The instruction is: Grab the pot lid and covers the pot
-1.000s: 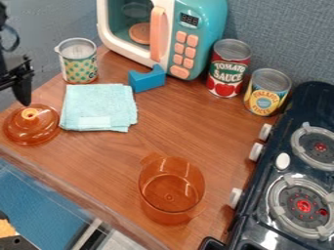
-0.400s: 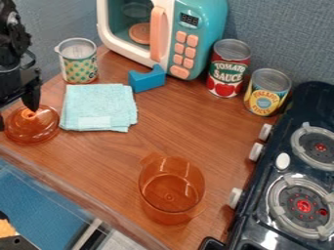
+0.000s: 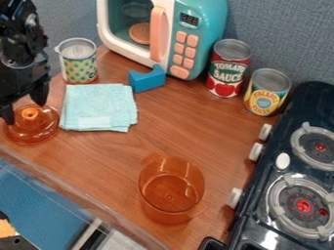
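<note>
From here, the black two-finger tool (image 3: 24, 109) hangs spread wide about the orange knob (image 3: 30, 113) of the see-through amber lid (image 3: 31, 129), presumably to pinch it, the brown wooden table (image 3: 189, 122) bearing lid and uncovered amber pot (image 3: 170, 212) well apart.

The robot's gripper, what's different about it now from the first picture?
The gripper moved rightward from the picture's left edge. Now its open fingers are apart over the lid, near the knob. It hasn't visibly grabbed or moved anything. The lid, the pot and the towel stayed put.
</note>
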